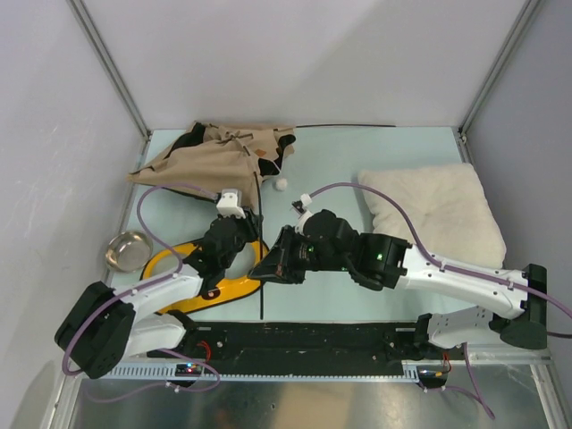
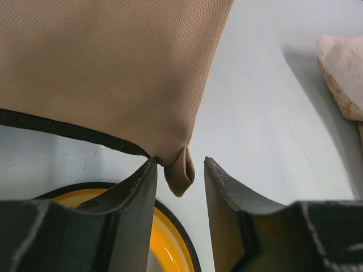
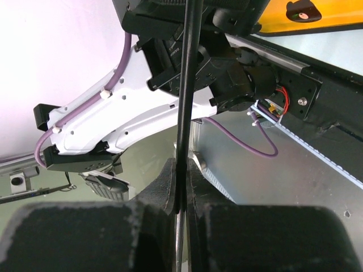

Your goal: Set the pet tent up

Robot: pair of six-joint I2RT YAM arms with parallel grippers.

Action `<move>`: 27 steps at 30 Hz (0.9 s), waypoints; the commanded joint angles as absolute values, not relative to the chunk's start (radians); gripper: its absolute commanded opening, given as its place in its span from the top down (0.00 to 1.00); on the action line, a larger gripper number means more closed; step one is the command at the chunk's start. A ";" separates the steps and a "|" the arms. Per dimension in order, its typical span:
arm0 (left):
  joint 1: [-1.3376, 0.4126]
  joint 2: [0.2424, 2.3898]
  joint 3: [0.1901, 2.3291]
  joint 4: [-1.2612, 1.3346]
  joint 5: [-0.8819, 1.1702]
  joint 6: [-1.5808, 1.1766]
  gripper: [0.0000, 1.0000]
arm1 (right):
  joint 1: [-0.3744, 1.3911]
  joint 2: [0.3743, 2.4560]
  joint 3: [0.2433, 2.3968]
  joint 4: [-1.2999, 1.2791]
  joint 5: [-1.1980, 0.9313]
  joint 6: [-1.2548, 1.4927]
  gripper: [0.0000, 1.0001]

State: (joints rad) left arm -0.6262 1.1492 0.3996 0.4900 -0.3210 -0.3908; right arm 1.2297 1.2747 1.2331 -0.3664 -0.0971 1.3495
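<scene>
The pet tent (image 1: 219, 152) lies collapsed at the back left as a heap of tan fabric, its white pom-pom (image 1: 282, 184) beside it. One thin black pole (image 1: 260, 295) runs from it toward the near edge. My right gripper (image 1: 268, 266) is shut on that pole (image 3: 187, 85), which is pinched between its fingers in the right wrist view (image 3: 181, 167). My left gripper (image 1: 234, 207) is at the tent's near edge. In its own view it stands open (image 2: 179, 161) around a small fabric loop (image 2: 180, 177) at the corner of the tan cloth (image 2: 113, 68). The loop hangs close to the left finger.
A yellow double-bowl feeder (image 1: 170, 259) lies under my left arm and shows below the left fingers (image 2: 164, 232). A loose metal bowl (image 1: 128, 249) sits at the left edge. The cream fluffy pillow (image 1: 433, 214) fills the right side. White walls enclose the table.
</scene>
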 commanded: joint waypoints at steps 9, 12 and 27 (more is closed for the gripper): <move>-0.630 1.220 0.455 0.534 -0.366 -0.366 0.65 | 1.235 1.281 1.279 -0.279 -0.051 1.402 1.00; -0.630 1.231 0.446 0.534 -0.371 -0.378 0.59 | 1.233 1.282 1.282 -0.277 -0.051 1.402 1.00; -0.630 1.228 0.432 0.553 -0.419 -0.382 0.97 | 1.232 1.279 1.283 -0.275 -0.042 1.413 1.00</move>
State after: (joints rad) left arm -0.6262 1.2324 0.4210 0.5068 -0.3874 -0.3912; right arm 1.2419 1.2842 1.2350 -0.3183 -0.0982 1.4136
